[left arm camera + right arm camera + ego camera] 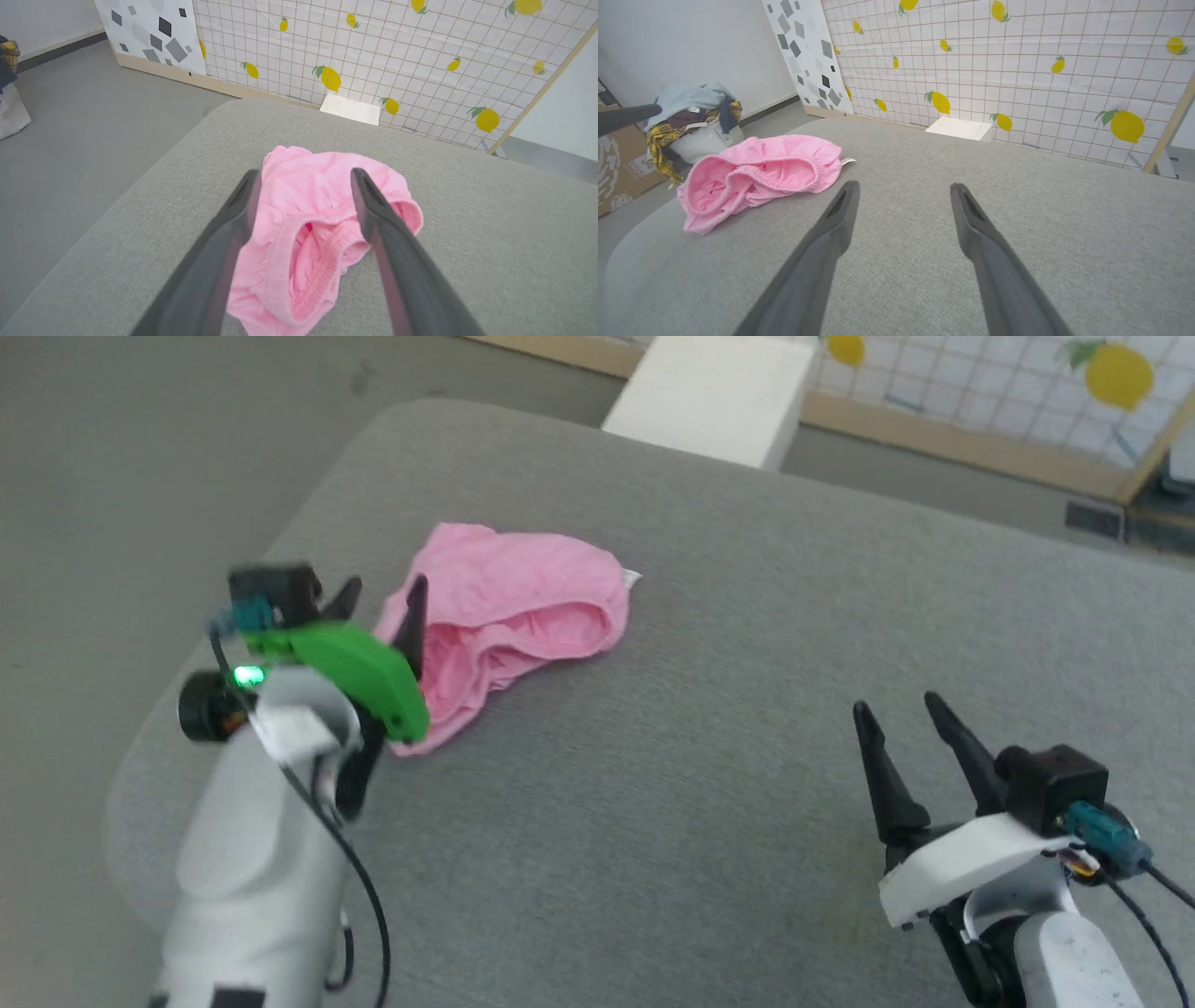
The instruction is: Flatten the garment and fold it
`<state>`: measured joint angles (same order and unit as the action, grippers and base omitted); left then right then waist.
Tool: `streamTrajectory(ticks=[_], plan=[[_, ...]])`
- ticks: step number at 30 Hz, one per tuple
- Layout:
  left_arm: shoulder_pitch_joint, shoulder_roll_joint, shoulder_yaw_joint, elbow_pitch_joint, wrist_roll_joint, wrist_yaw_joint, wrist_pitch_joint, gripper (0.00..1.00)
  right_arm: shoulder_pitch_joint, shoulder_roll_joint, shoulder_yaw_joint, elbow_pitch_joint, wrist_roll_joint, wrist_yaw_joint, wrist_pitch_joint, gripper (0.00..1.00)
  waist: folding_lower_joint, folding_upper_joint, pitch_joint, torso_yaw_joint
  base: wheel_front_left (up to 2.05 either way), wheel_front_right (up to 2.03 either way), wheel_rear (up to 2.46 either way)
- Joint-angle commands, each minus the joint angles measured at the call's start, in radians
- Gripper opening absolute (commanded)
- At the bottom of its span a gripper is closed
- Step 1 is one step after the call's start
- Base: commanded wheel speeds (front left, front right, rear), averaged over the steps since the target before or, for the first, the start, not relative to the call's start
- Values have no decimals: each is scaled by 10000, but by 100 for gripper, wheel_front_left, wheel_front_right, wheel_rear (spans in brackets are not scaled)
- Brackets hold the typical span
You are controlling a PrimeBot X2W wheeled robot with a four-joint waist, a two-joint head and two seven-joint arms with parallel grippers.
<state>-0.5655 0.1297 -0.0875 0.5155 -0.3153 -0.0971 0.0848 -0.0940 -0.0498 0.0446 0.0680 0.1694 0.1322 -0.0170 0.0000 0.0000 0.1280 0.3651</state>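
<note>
Your left gripper (385, 583) has its fingers spread wide over the near edge of the garment (523, 597), which lies bunched on the left part of the grey worktop (700, 756) with its waistband gaping. Your right gripper (894, 702), fingers also wide apart and empty, sits well apart from it over bare worktop.

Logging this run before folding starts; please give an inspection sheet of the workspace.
Surface: grey fabric pad.
Job's things: pink shorts, crumpled, waistband gaping, white label at far right corner; not flattened.
Clutter: nothing seen.
Tools: left tool open, at the shorts' near-left edge, contact unclear; right tool open over bare pad, apart from the shorts.
Cables: black left-wrist cable and right-wrist cable, both off the shorts.
Surroundings: lemon-print panel, white box, clothes heap, cardboard box.
</note>
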Motion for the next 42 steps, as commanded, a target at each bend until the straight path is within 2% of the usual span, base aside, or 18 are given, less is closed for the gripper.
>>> streamTrajectory(ticks=[1,8,15,16,17,18,21,24,30,35,42], plan=[[-479,81,61,409,-296,-71,417,100,-153,-4,-73,-112,-119,-15,66,100,0,0,1175,-1189,0,0,0],[-2042,585,-220,2378,-646,-181,2949,100,-255,-4,-420,-528,-240,-15,241,100,0,0,2305,-2109,0,0,0],[-2115,538,-249,3582,-841,379,4739,100,-273,-4,-508,-679,-268,-15,199,100,0,0,2718,-2322,0,0,0],[-2063,515,-249,3690,-876,434,4923,81,-280,-4,-510,-663,-264,-15,189,100,0,0,2721,-2325,0,0,0],[-2026,522,-238,3718,-884,499,4944,8,-292,-4,-509,-639,-255,-15,180,100,0,0,2716,-2323,0,0,0],[-1992,577,-188,3680,-847,685,4743,0,-309,-4,-485,-600,-234,-15,165,100,0,0,2676,-2321,0,0,0],[-2008,672,64,3370,-890,984,3871,0,-348,-4,-393,-468,-149,-15,116,100,0,0,2488,-2315,0,0,0],[-2249,760,348,2883,-1004,1095,2925,0,-384,-4,-294,-239,-48,-15,29,100,0,0,2140,-2349,0,0,0],[-2954,827,111,1593,-923,580,2173,0,-368,-4,-245,301,250,-15,-288,100,0,0,1227,-2691,0,0,0],[-3053,274,-766,376,-882,76,2531,0,-252,-4,-308,706,467,-15,-545,100,0,0,542,-3143,0,0,0],[-1555,-526,-2860,-288,-1291,-272,3945,0,-70,-4,-448,1049,782,-15,-789,100,0,0,211,-3875,0,0,0]])
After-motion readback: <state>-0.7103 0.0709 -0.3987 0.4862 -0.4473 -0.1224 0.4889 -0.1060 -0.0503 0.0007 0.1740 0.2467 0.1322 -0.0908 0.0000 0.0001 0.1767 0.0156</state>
